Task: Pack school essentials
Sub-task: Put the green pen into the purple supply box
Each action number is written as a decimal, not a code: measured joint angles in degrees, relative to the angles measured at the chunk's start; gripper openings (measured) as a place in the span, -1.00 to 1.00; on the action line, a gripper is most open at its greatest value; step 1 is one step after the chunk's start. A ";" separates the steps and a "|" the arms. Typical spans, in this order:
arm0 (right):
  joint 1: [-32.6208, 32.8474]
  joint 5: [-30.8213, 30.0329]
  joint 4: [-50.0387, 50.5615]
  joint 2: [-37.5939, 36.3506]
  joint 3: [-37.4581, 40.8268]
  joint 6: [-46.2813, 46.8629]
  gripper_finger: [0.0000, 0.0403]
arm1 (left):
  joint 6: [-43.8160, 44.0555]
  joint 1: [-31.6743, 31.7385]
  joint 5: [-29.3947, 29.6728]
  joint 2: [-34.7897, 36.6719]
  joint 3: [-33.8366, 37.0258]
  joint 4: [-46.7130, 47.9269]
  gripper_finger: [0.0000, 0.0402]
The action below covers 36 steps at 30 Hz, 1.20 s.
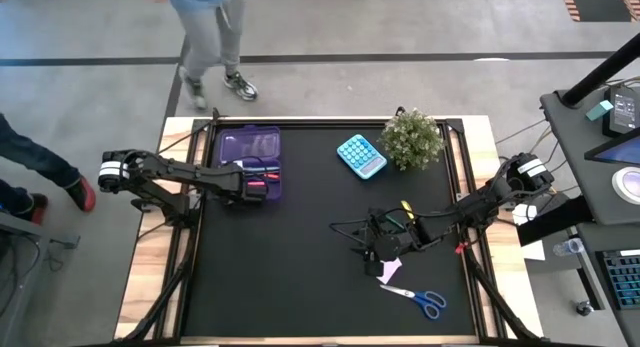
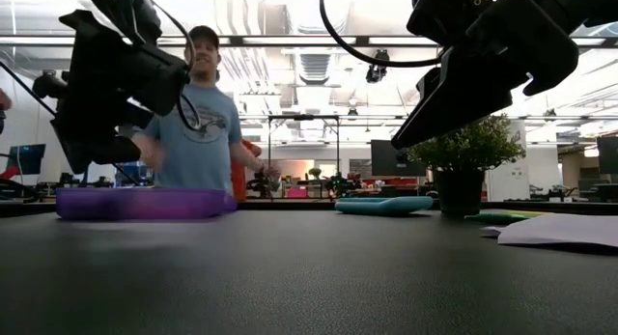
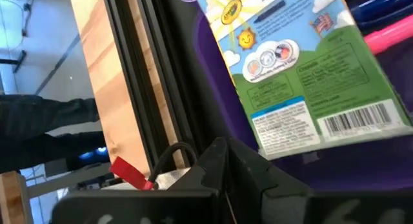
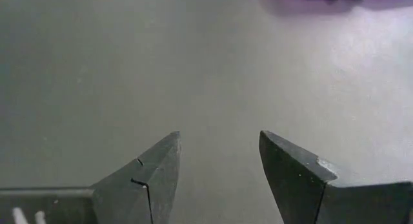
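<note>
The translucent purple case [image 1: 250, 152] lies at the table's far left. In it are the green-white pack [image 3: 293, 69], a pink pen [image 3: 387, 37], dark pens and something red [image 1: 256, 185]. My left gripper [image 3: 255, 179] hovers over the case's near end [image 1: 252, 187], fingers shut with nothing showing between them. My right gripper [image 4: 219, 166] is open over bare mat at centre right [image 1: 372, 249]. The pale paper square [image 1: 390, 270] lies just nearer than it, and the blue-handled scissors [image 1: 422, 300] nearer still. Yellow and green pens [image 1: 405, 211] lie under the right arm.
A teal calculator [image 1: 361, 155] and the small potted plant [image 1: 412, 137] stand at the far right of the mat. A wooden table edge and black rail [image 3: 122, 75] run beside the case. A person stands beyond the far edge [image 2: 198, 132]. Bare mat fills the middle and near left.
</note>
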State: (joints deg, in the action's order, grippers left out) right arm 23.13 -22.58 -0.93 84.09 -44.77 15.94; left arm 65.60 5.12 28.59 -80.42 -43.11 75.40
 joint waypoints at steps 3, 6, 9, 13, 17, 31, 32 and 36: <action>0.01 0.00 0.00 0.00 0.00 -0.02 0.00 | 0.40 -1.01 0.18 0.00 -1.27 -0.01 -1.00; -0.01 0.00 0.00 0.00 0.00 -0.04 0.00 | 1.41 -4.40 4.36 0.00 -4.22 -0.03 -1.00; 0.01 -0.01 0.00 0.00 0.00 -0.04 0.00 | 1.57 -9.96 9.64 0.00 -8.42 -1.25 -1.00; 0.00 -0.01 0.02 0.00 0.00 0.34 0.00 | -0.91 -18.71 18.12 0.00 -12.93 -9.07 -1.00; 0.01 -0.04 0.55 0.00 0.00 3.16 0.00 | -14.09 -26.60 25.88 0.00 -13.55 -25.28 -1.00; -3.31 8.55 41.48 -3.37 -3.73 40.33 0.00 | -70.14 -31.33 6.34 5.22 -2.86 -78.84 -1.00; -3.52 8.64 45.00 -3.37 -4.59 41.26 0.00 | -73.37 -31.33 3.44 5.99 -1.28 -82.08 -1.00; -5.14 9.56 55.42 -3.23 -7.27 42.39 0.00 | -81.50 -31.30 -3.07 9.14 4.65 -94.17 -1.00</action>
State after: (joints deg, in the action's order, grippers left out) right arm 17.99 -13.02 54.49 80.86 -52.04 58.34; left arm -15.89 -26.19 25.52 -71.29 -38.46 -18.77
